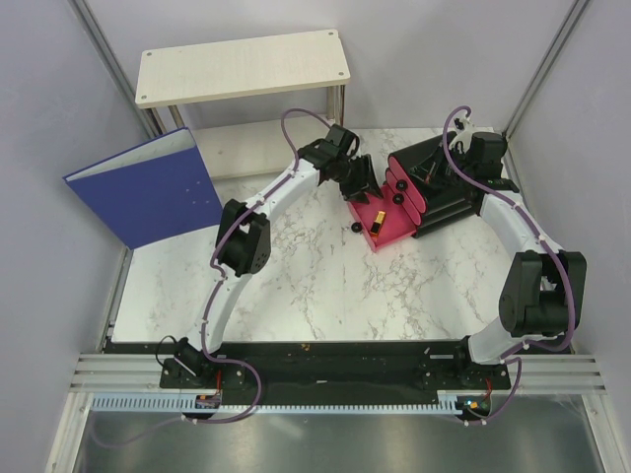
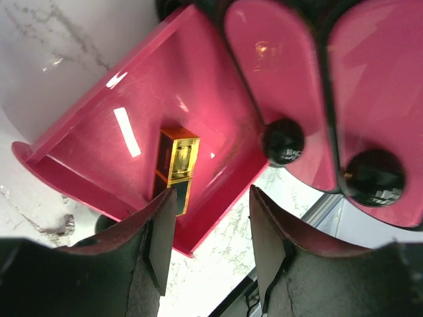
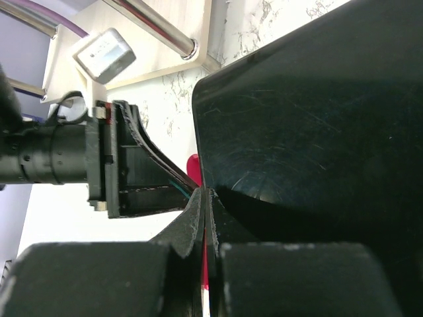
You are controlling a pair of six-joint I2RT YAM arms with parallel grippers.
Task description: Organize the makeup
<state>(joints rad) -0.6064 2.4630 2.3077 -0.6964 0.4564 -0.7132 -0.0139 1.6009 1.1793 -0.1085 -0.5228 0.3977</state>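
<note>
A black-and-gold lipstick lies in a pink drawer pulled out of the black organizer box. It also shows as a gold spot in the top view. My left gripper is open and empty just above the drawer's near corner, beside the lipstick; in the top view it hangs over the drawer's back end. My right gripper is shut on the edge of the organizer's black wall, on top of the box. The tubes, jars and puff are out of view.
Two closed pink drawer fronts with black knobs sit right of the open drawer. A blue binder leans at the back left. A pale wooden shelf stands at the back. Grey walls enclose the marble table.
</note>
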